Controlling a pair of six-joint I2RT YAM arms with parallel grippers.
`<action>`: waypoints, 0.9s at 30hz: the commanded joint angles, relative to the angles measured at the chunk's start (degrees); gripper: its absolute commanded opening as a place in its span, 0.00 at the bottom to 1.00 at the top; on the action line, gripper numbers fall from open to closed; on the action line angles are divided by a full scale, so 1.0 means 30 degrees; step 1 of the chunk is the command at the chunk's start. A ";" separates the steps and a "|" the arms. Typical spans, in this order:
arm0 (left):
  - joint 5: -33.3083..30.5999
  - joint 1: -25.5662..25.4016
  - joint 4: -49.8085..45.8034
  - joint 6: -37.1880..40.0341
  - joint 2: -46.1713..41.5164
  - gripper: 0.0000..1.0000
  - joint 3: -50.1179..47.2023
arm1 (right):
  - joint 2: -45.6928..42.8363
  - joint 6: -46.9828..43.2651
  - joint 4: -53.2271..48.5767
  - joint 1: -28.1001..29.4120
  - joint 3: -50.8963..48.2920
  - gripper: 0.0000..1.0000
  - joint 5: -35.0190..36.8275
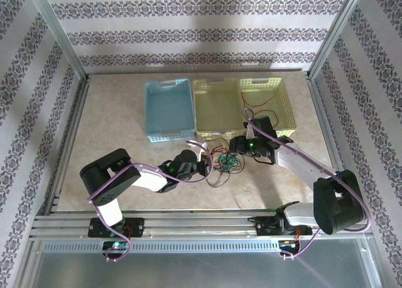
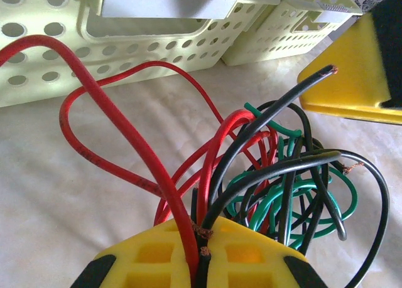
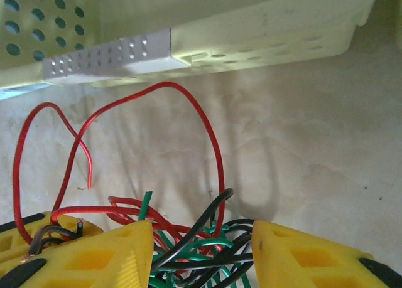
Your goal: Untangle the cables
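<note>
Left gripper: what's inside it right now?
A red cable and a black cable, pinched in the shut left gripper. How far in they reach is covered by its yellow pads.

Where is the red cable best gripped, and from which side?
Probably the red cable at its big loop, arching away from the tangle toward the basket. Come from above, jaws across the strand: there it runs alone, clear of the black cable and green cable.
</note>
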 commanded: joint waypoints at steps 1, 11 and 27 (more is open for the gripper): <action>0.0303 0.0193 -0.0225 0.0446 -0.0654 0.01 0.0272 | -0.0172 -0.0802 0.0370 0.0624 0.0481 0.45 -0.0390; -0.0354 0.1516 -0.1200 -0.0634 -0.5004 0.65 -0.1462 | -0.1792 -0.1809 -0.0228 0.1791 -0.0032 0.46 0.0478; -0.0843 0.2183 -0.7791 -0.0960 -0.6275 0.70 -0.0263 | -0.1664 -0.3224 -0.0708 0.3993 0.0611 0.46 0.1911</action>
